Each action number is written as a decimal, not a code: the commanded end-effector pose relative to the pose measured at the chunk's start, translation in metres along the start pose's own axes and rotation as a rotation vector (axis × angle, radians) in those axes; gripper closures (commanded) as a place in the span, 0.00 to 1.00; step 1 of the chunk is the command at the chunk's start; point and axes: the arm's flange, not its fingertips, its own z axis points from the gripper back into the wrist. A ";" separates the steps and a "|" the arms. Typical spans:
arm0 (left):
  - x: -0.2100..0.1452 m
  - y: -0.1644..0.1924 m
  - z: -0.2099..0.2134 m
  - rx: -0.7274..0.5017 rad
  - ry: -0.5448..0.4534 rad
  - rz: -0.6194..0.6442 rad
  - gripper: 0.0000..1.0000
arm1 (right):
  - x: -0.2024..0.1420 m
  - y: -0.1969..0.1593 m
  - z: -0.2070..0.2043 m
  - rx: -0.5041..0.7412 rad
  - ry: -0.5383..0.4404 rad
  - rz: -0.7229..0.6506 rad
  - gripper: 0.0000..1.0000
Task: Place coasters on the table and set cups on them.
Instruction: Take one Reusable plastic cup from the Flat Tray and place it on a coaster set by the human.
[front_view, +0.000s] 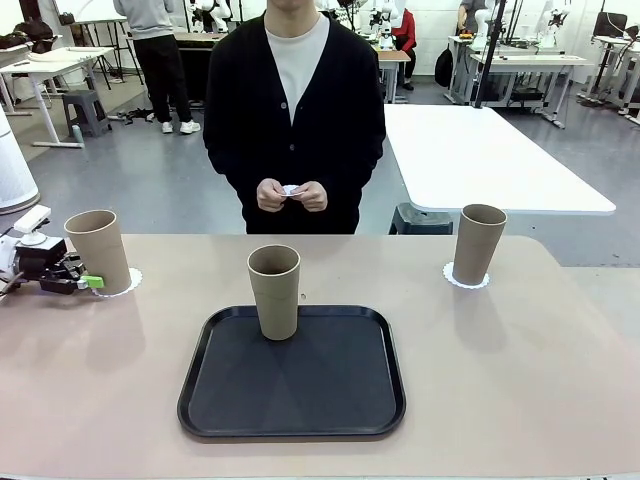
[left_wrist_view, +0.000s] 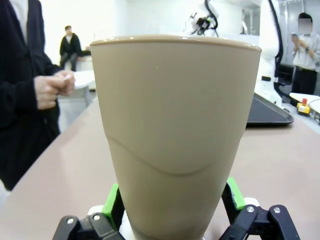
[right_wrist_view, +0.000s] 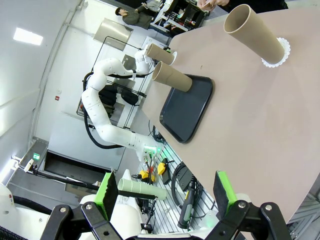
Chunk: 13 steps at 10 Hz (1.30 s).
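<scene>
The left cup (front_view: 98, 250) on its coaster (front_view: 133, 279) could be toppled if dragged by the left gripper (left_wrist_view: 172, 197), jaws flanking its base, grip unclear; right gripper (right_wrist_view: 165, 195) jaws wide apart, empty.

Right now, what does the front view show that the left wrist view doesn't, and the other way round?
Front view: the middle cup standing on the black tray, the right cup on the right coaster, and the left coaster. Left wrist view: the left gripper close up, green pads flanking the left cup near its base; whether they press it is unclear. Both: that cup, the tray, the person's hands, the table.
</scene>
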 end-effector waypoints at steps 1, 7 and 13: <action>-0.002 0.002 0.002 -0.017 0.027 -0.027 0.00 | 0.000 0.000 0.000 0.004 -0.001 0.008 0.00; -0.001 0.010 0.012 -0.010 0.045 -0.022 0.00 | 0.000 0.000 0.000 0.004 -0.001 0.008 0.00; 0.000 0.012 0.027 -0.029 0.083 -0.002 0.00 | 0.000 0.000 0.000 0.004 -0.001 0.008 0.00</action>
